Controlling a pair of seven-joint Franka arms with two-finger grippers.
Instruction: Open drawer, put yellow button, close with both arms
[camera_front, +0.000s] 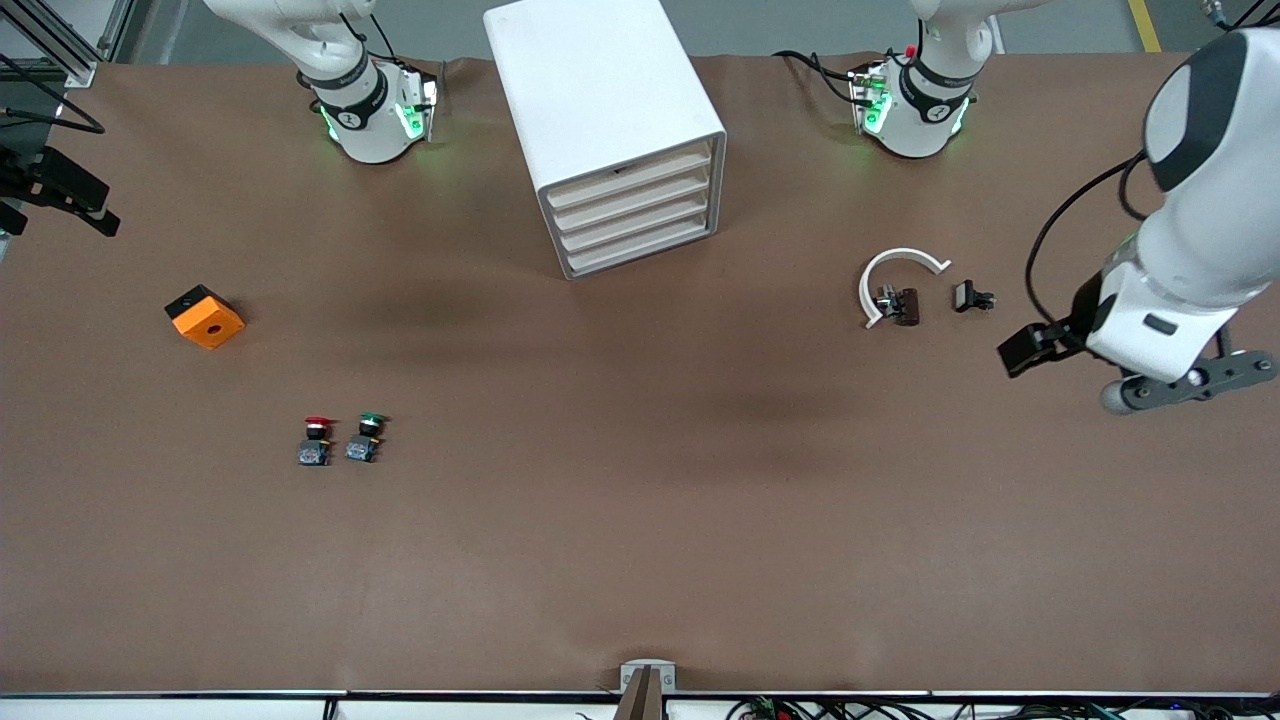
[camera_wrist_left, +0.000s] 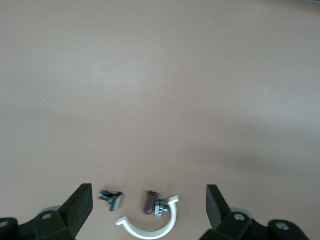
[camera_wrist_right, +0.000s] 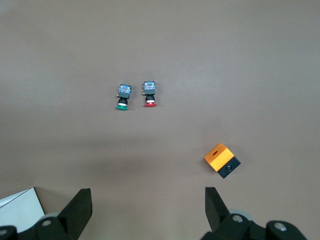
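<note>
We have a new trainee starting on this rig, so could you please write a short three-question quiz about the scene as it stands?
1. True or false: the top drawer of the cabinet stands pulled out.
2. Which lies nearer the right arm's end of the table? A) the red-capped button B) the green-capped button
3. What do the left gripper and the right gripper hold?
Key: 1. False, all four drawers are shut. 2. A. 3. Nothing, both are open.
</note>
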